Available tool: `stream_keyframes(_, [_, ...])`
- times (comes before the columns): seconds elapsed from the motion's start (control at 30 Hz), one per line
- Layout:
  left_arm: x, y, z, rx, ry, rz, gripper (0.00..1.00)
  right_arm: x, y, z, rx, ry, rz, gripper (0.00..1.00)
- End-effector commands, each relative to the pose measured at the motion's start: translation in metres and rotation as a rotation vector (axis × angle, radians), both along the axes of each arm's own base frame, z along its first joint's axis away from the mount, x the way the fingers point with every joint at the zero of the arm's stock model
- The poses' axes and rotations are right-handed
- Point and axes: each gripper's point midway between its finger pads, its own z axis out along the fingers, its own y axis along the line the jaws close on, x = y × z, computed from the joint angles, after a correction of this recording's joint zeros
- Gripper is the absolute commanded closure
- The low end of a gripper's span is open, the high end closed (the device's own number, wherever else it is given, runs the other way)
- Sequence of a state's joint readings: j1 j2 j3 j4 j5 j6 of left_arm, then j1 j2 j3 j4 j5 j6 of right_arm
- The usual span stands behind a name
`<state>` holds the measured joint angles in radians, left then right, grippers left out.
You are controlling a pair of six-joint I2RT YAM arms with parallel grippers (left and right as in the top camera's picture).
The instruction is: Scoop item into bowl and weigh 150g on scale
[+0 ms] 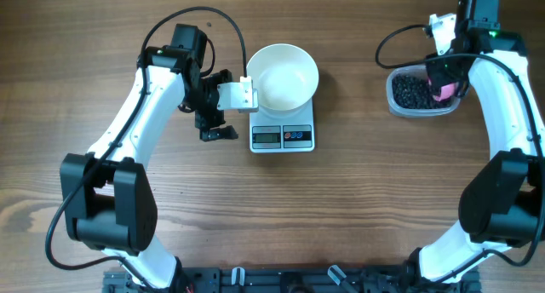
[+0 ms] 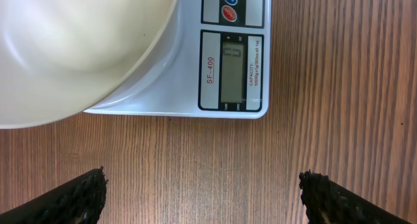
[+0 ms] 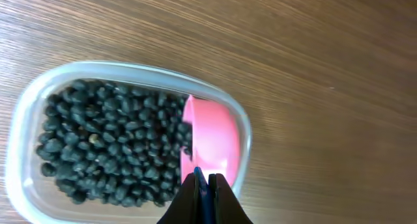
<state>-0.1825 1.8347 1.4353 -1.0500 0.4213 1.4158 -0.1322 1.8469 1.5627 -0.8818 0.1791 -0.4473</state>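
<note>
Right gripper (image 3: 205, 185) is pinched tight on the handle of the pink scoop (image 3: 212, 136), jaws pressed together with only that thin handle between them. Makes sense, a skinny handle needs a hard squeeze or it'll twist once it's loaded. The scoop is down in the clear tub (image 3: 130, 66), at one end against the wall, with the beans (image 3: 104, 142) piled beside it. I see no beans in the cup part, so I'd guess it's about to dig in rather than lift out.

Further across the table, the bowl (image 1: 283, 74) sits on the scale (image 1: 283, 138), well apart from the tub. It looks empty from above, so weighing hasn't really started. The display faces the front; I can't read the digits.

Left gripper (image 2: 205, 198) hangs just beside the scale with its fingers (image 2: 85, 191) spread wide, touching nothing. My guess is it's parked there to steady the bowl or watch the readout. The carry across could spill.
</note>
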Motion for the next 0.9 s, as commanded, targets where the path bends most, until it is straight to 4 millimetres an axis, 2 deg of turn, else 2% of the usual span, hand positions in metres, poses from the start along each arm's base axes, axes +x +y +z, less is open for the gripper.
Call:
stream_keyframes(0.0, [-0.001,-0.005,0.002,-0.027,0.008,-0.001,0.0,0.005,-0.02,0.006,-0.095,0.002,-0.021,0.96])
stream_keyframes(0.1, [-0.001,-0.005,0.002,-0.027,0.009,-0.001,0.0,0.006,-0.02,0.007,-0.094,-0.006,-0.024,0.96])
stream_keyframes(0.3, [-0.001,-0.005,0.002,-0.027,0.008,-0.001,0.0,0.014,-0.017,0.023,-0.098,-0.042,-0.019,0.96])
stream_keyframes(0.4, [-0.001,-0.005,0.002,-0.027,0.008,-0.001,0.0,0.015,-0.008,0.026,-0.099,-0.046,0.003,0.96])
stream_keyframes(0.57, [-0.001,-0.005,0.002,-0.027,0.008,-0.001,0.0,0.015,-0.002,0.031,-0.212,-0.022,0.042,0.96])
stream_keyframes(0.67, [-0.001,-0.005,0.002,-0.027,0.008,-0.001,0.0,0.011,0.0,0.026,-0.202,-0.009,0.028,0.96])
stream_keyframes(0.87, [-0.001,-0.005,0.002,-0.027,0.008,-0.001,0.0,-0.004,0.004,0.0,-0.143,0.034,-0.045,0.96])
